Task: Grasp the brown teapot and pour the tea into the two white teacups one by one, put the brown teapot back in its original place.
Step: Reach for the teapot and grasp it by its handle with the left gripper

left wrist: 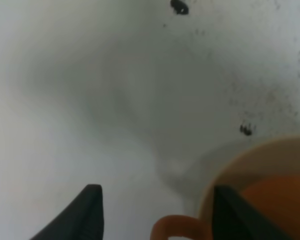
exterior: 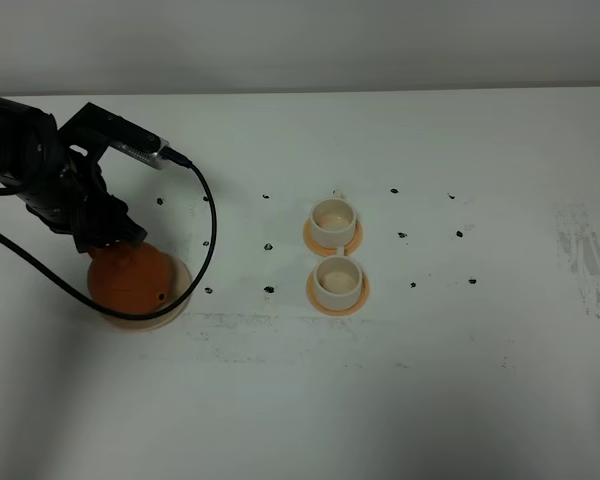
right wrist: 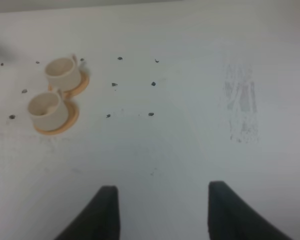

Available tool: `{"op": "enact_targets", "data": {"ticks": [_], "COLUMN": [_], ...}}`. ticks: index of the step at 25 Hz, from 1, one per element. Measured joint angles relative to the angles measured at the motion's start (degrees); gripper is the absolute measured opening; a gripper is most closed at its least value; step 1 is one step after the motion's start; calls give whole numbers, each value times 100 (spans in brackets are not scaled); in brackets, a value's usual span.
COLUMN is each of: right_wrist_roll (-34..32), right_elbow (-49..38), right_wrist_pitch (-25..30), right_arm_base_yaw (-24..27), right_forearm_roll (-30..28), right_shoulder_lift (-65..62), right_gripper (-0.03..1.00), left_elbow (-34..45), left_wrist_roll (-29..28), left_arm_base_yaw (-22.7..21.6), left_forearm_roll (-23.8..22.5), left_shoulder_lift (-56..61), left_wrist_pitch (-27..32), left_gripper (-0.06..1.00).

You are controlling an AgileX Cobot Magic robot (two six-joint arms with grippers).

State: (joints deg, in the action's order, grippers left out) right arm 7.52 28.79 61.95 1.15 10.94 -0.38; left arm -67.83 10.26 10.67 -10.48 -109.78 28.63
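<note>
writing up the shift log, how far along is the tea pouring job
Done: nothing that shows; both white teacups look empty. In hand: the open left gripper sits over the brown teapot, fingers either side of its handle, not closed; the teapot is on its saucer. Left: grasp, pour into each cup, set it back. The right gripper is idle, holding nothing.

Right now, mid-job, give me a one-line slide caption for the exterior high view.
Left end effector poised at the brown teapot on its beige saucer; two white teacups stand at centre.
</note>
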Motion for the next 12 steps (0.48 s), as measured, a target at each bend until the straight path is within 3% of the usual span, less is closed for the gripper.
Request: {"op": "enact_targets", "data": {"ticks": [12], "right_wrist_roll": [0], "right_elbow": [0], "right_wrist_pitch": [0], "right_arm_base_yaw": [0], "right_forearm_roll": [0], "right_shoulder_lift": [0], "right_gripper": [43], "left_elbow": [0], "left_wrist_roll": [113], "left_arm_base_yaw": [-11], "left_forearm_roll": [-184], "left_shoulder_lift": [0], "left_wrist_pitch": [96], "left_gripper": [51]}}
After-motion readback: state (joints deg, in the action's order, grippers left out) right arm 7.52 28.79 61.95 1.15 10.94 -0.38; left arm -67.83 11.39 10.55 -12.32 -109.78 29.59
